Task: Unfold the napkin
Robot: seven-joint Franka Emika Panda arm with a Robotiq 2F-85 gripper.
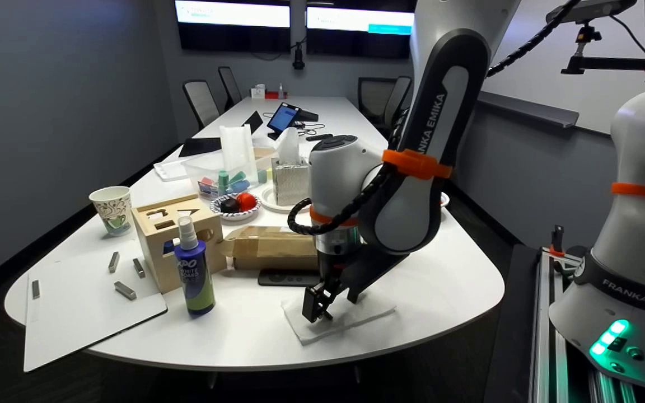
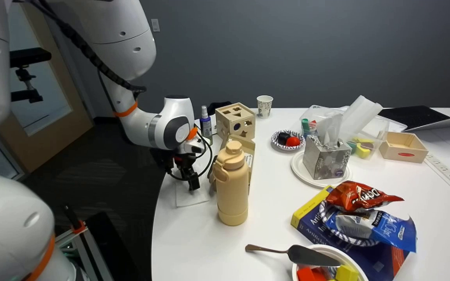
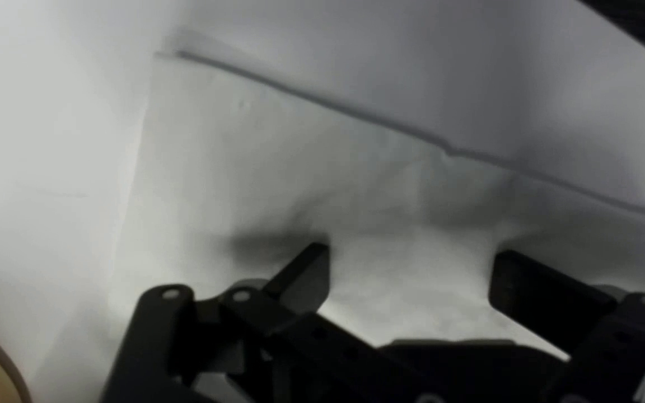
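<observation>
The white napkin (image 1: 350, 320) lies flat and folded on the white table near its front edge. It also shows in an exterior view (image 2: 190, 199), partly behind the arm. In the wrist view the napkin (image 3: 300, 168) fills the middle, with a long dark-shadowed edge along its far side. My gripper (image 1: 333, 309) points down over the napkin. In the wrist view the gripper (image 3: 409, 263) is open, its two black fingers wide apart with only napkin surface showing between them. Whether the fingertips touch the napkin I cannot tell.
A tan bottle (image 2: 233, 187) stands close beside the napkin. A black remote (image 1: 288, 277) and a cardboard box (image 1: 272, 246) lie behind it. A spray bottle (image 1: 194, 274) and a wooden box (image 1: 157, 246) stand to the side. The table edge (image 1: 277, 366) is near.
</observation>
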